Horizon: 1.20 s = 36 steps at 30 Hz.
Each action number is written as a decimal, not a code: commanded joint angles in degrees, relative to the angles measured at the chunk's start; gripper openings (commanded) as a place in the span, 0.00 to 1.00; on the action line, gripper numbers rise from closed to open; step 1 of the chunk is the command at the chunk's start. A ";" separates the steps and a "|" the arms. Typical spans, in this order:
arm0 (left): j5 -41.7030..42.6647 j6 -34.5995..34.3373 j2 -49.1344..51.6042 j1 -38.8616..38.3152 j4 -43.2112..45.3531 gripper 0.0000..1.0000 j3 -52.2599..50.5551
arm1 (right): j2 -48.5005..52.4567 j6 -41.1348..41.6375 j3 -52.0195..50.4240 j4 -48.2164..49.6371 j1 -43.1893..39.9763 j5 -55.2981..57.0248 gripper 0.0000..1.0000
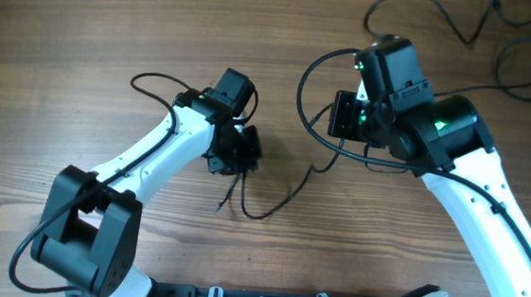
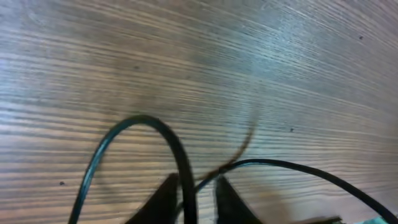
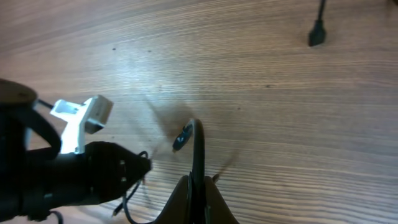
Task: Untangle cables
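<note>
- Left tool [image 2: 196,185]: fingers nearly together, clamped on 2 strands of the cables [image 1: 285,202], 1 of them arching up in a loop.
- Right tool [image 3: 198,183]: fingers together, pinching 1 strand above the worktop [image 1: 86,21].
- A slack strand sags between both tools.
- More cables lie loose at the far right corner.

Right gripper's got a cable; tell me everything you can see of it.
The cable is a thin, black, rubbery-looking cord. The right gripper is shut on it, and a short length stands up beyond its jaws, then hooks over to a small dark plug end. That end seems lifted clear of the wooden table, touching nothing else visible.
</note>
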 commanded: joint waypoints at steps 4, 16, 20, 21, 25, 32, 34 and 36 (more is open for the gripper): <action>-8.28 -2.10 0.24 0.07 -0.07 0.04 0.04 | 0.00 3.26 0.15 -1.55 -6.56 14.75 0.04; -17.46 -4.50 0.24 7.26 -1.64 0.05 0.04 | 0.20 -0.33 0.15 4.09 -44.96 20.46 0.05; -12.07 -4.50 0.24 7.10 -1.22 0.06 0.04 | 1.42 -1.18 0.15 4.42 -46.80 19.52 0.04; -10.91 -4.48 0.24 6.71 -0.94 0.09 0.04 | 1.97 -1.86 0.15 4.92 -46.80 19.47 0.04; -10.43 -4.37 0.24 4.83 -0.74 0.35 0.04 | 5.22 -1.84 0.15 5.40 -46.90 20.33 0.04; -10.45 -4.04 0.24 3.58 -0.76 0.60 0.04 | 11.96 -1.66 0.15 6.23 -47.04 26.40 0.04; -10.43 -4.04 0.24 3.58 -0.81 0.77 0.04 | 14.10 -1.66 0.17 9.14 -48.30 32.04 0.05; -10.45 -4.04 0.24 3.58 -0.76 0.80 0.04 | 15.54 -1.66 0.17 12.81 -53.31 31.78 0.04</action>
